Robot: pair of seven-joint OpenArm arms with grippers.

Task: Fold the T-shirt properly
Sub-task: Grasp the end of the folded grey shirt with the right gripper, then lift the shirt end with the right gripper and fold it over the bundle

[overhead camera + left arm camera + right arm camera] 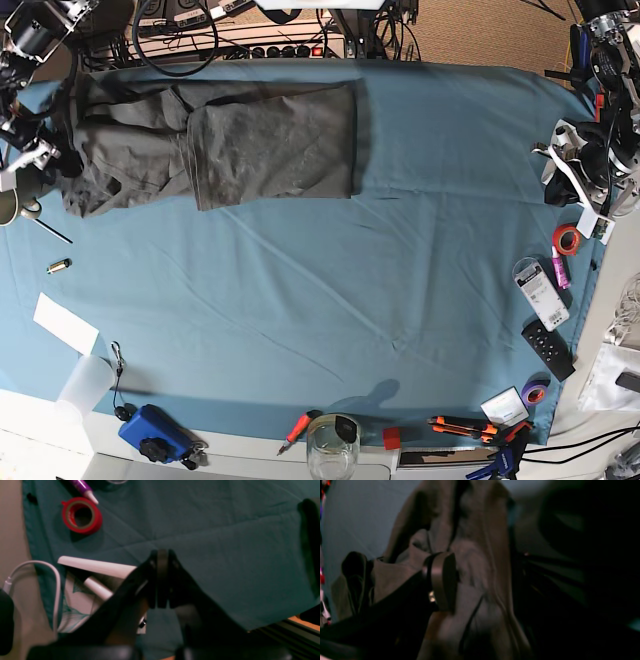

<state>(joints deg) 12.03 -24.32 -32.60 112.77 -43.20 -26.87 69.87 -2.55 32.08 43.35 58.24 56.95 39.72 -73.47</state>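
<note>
In the base view, the T-shirt [215, 145] lies partly folded at the far left corner of the teal table cloth [400, 270], its long axis running left to right along the back edge. The right gripper [45, 155] sits at the shirt's left end. Its wrist view shows one finger [442, 580] lying on bunched grey fabric [480, 562]; the jaws are part open and do not pinch cloth yet.

Across the bare middle of the cloth, well apart from the shirt, the left gripper [585, 165] hangs over the right edge near a red tape roll [567, 239]. In its wrist view the fingers [162, 580] are pressed together on nothing, with only teal cloth below.

The right arm is judged far nearer, so the next fold would likely start from its end.
</note>
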